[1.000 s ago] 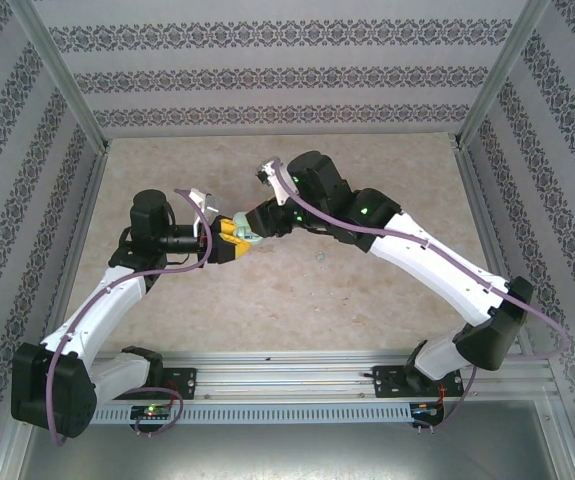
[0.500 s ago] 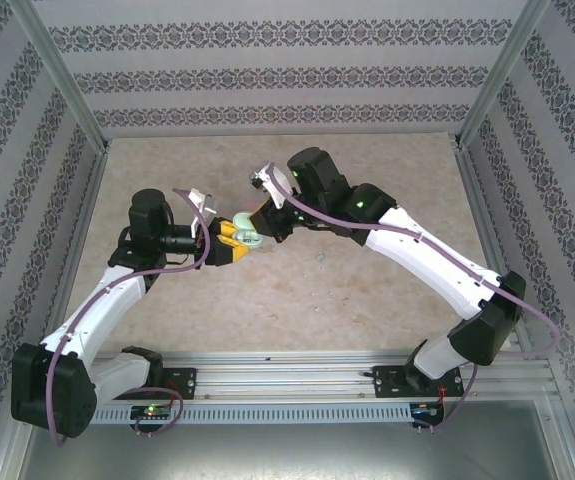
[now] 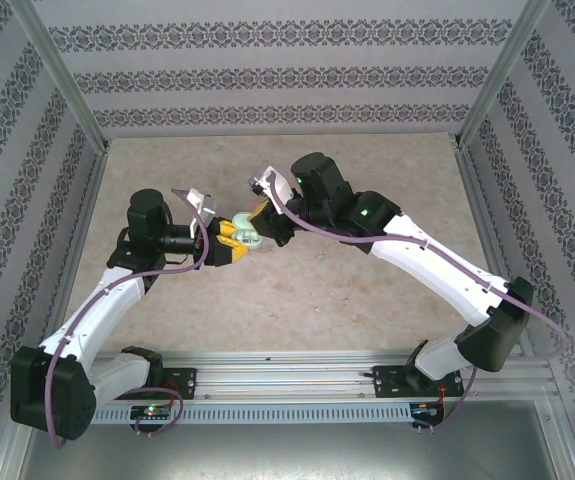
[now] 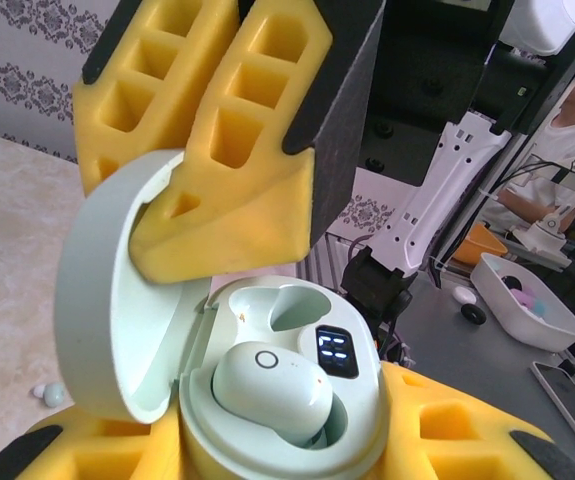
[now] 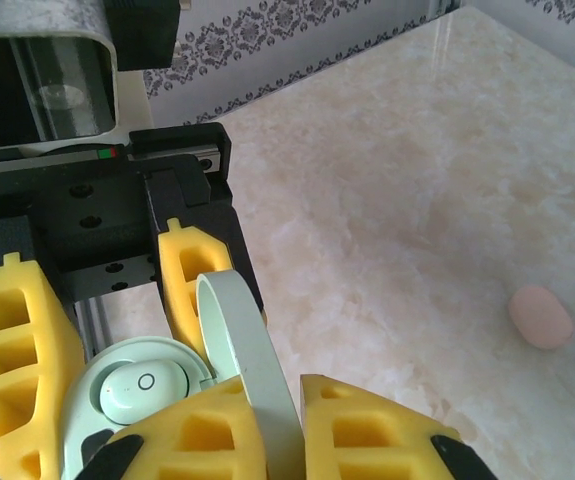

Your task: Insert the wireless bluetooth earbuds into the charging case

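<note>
green bud (image 4: pixel 272 385) seated in the open case (image 4: pixel 302 300)
left gripper (image 3: pixel 235 240) clamps the case over mid tabletop (image 3: pixel 297 300), bud right between its jaws; right gripper (image 3: pixel 261 227) pinches the lid (image 4: pixel 107 310). other green bud (image 5: pixel 541 317) loose on the tabletop.

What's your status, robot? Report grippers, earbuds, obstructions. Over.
Left gripper clamps pale green charging case. Right gripper pinches its lid open. One green earbud seated, other socket empty. Other green earbud loose on tabletop.
</note>
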